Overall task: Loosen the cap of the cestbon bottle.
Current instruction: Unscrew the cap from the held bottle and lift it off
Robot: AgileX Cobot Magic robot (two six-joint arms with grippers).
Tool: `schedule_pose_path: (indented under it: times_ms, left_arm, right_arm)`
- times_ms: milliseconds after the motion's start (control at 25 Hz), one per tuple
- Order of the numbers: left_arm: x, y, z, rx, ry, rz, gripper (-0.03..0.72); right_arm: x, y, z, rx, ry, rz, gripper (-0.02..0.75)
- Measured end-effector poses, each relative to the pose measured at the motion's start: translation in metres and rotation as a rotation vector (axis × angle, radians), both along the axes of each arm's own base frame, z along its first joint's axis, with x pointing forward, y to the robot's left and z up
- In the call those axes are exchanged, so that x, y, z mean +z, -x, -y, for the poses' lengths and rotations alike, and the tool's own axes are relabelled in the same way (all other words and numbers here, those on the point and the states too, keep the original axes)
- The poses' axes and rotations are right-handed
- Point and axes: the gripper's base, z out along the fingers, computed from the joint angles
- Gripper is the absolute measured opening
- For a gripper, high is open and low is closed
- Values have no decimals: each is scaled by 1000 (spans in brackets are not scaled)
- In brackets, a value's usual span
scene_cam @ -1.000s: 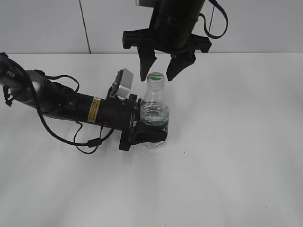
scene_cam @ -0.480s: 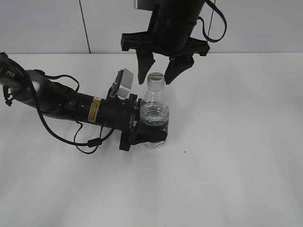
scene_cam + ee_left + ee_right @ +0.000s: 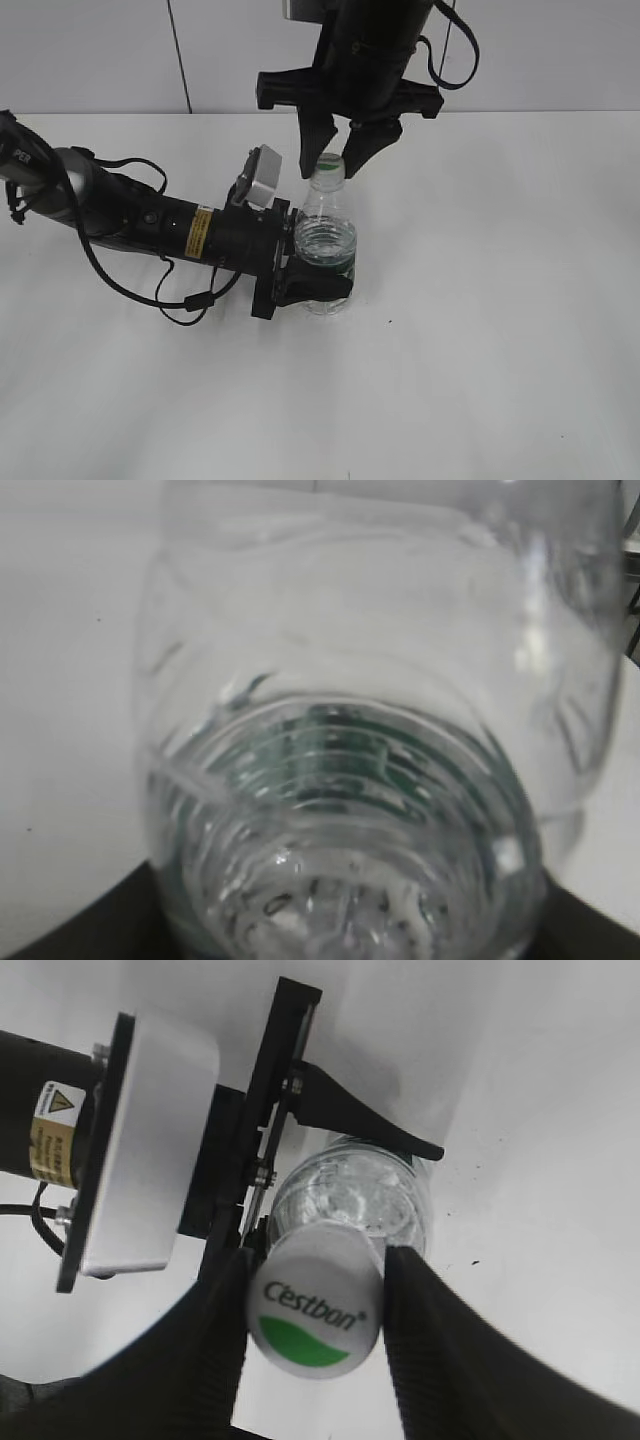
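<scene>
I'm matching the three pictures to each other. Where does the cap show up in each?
Exterior: cap upper centre, between the right end effector fingers.
Left wrist: not in it.
Right wrist: cap lower centre, fingers at both sides.
Shared landmark: bottle.

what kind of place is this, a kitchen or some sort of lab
Most likely a lab or test bench, not a kitchen. A bare white table sits against plain pale wall panels, and the only things on it are two black robot arms and one water bottle, with no household items in view.
</scene>
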Motion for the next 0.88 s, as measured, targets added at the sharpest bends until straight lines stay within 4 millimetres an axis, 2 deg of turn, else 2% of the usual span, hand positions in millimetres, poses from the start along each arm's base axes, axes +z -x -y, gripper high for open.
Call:
schedule_pose_path:
  times_ms: [80, 360, 880]
  left_arm:
    - [0, 0, 0, 0, 0, 0, 410]
    - [0, 0, 0, 0, -1, 1, 410]
    - [0, 0, 0, 1, -5, 2, 410]
  right_arm:
    - [0, 0, 0, 8, 1, 3, 309]
    - [0, 0, 1, 60, 13, 23, 307]
    - [0, -1, 1, 680, 83, 219, 302]
